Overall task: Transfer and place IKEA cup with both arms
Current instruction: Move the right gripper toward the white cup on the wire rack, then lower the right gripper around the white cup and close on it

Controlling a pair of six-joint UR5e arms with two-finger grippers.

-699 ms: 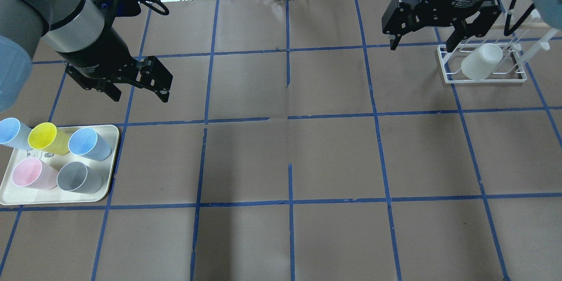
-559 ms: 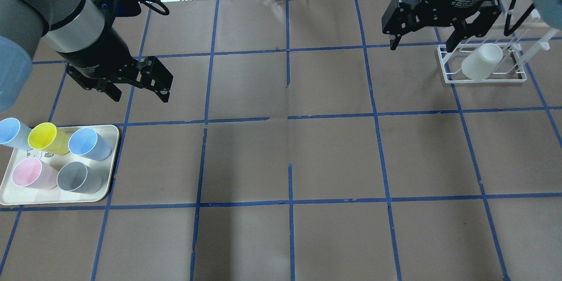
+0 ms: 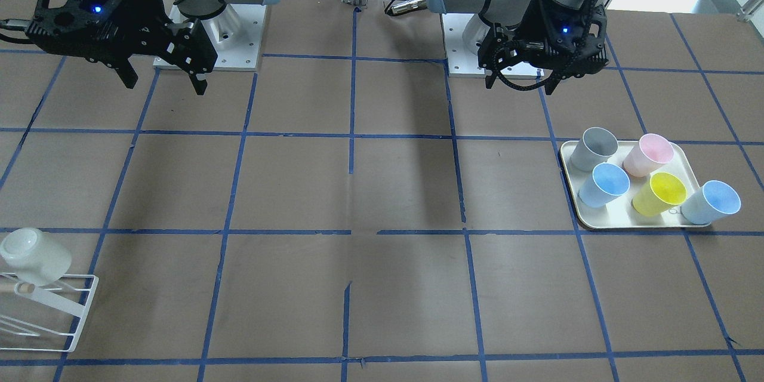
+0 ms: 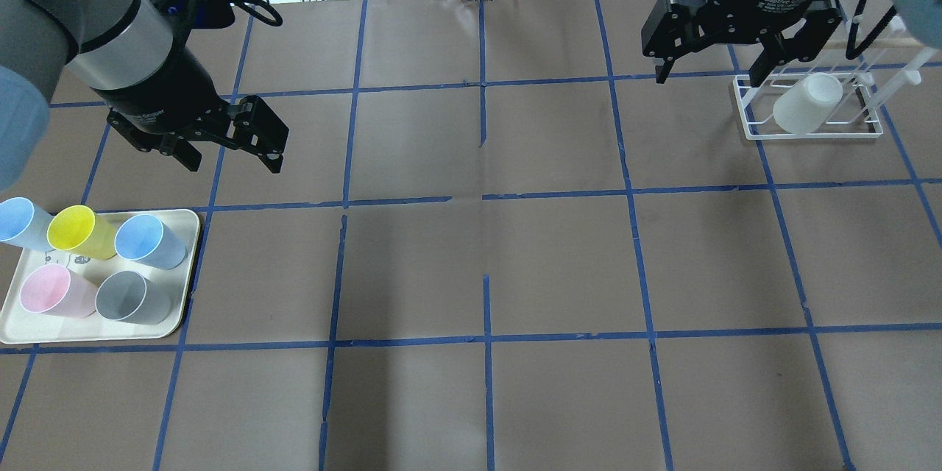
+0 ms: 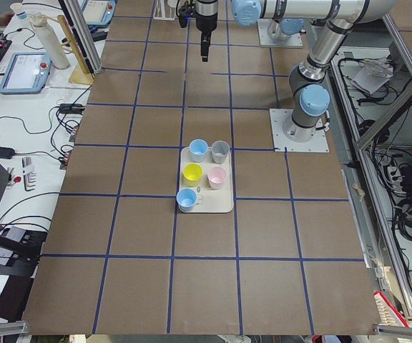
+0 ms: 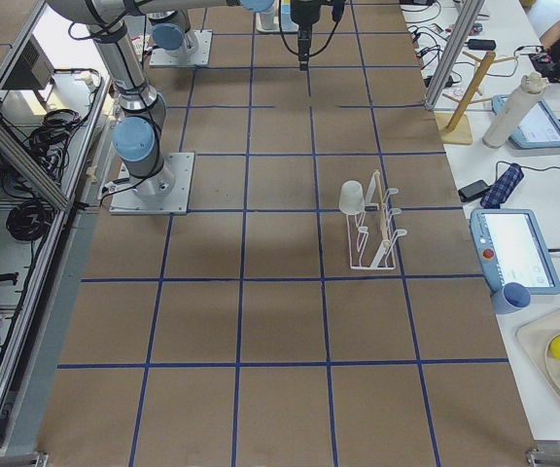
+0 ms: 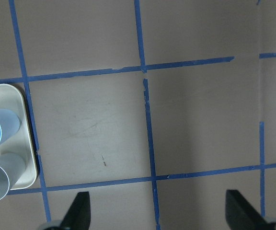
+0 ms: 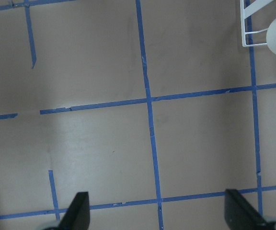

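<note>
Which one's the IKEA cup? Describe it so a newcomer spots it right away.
On the brown taped table, go to the robot's right end, where a white wire rack stands. The cup sits tilted on that rack. It is plain off-white and alone there; the other cups are coloured and stand on a tray at the opposite end.

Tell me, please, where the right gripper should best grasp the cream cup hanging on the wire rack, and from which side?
Probably the side wall of the cream cup, pinched across its width by the right gripper coming from above. It sits tilted, mouth down, on the wire rack, closed base uppermost, so no rim is free.
</note>
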